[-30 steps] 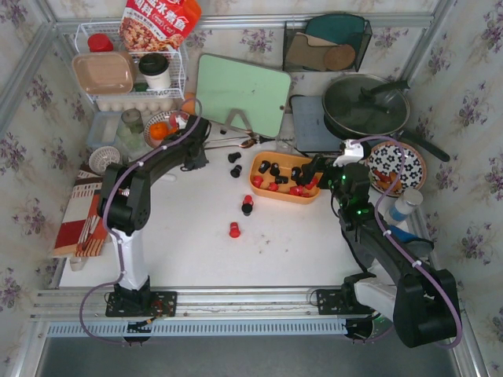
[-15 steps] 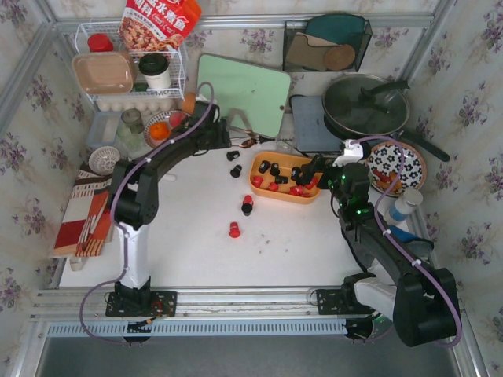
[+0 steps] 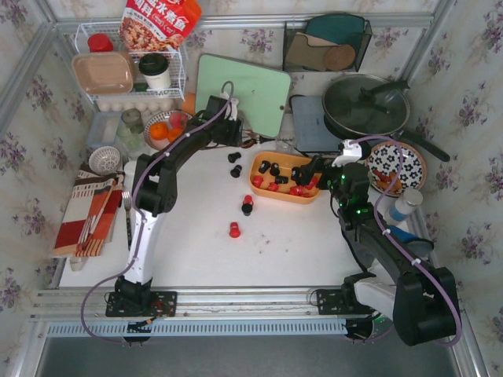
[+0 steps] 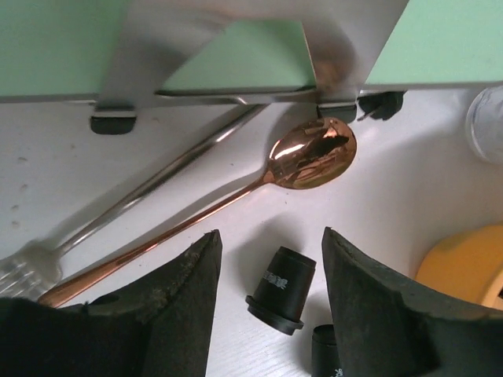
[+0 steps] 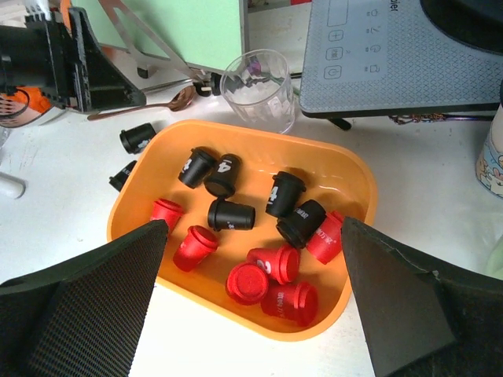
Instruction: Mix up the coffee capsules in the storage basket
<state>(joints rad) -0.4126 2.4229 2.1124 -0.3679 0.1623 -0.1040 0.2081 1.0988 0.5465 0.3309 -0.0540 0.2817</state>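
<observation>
L gripper (image 4: 270, 236) is seen partly open at bottom centre of left wrist view. Nothing is gripped: a black capsule (image 4: 281, 289) lies on its side betw. the fingers, clear of both. A copper spoon (image 4: 310, 153) is seen just above it. R gripper (image 5: 253, 224) is spread wide w/ nothing held, framing the storage basket (image 5: 259, 133) at frame centre. Red & black coffee capsules (image 5: 232, 214) are piled in the basket. Several loose capsules (image 3: 233, 230) are scattered on the table (image 3: 196, 251), left of the basket in top view.

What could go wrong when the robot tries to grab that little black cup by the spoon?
The black capsule lies on its side between the fingers of the open left pincer, so it might roll away when squeezed. The copper spoon lies close behind and could get knocked.
</observation>
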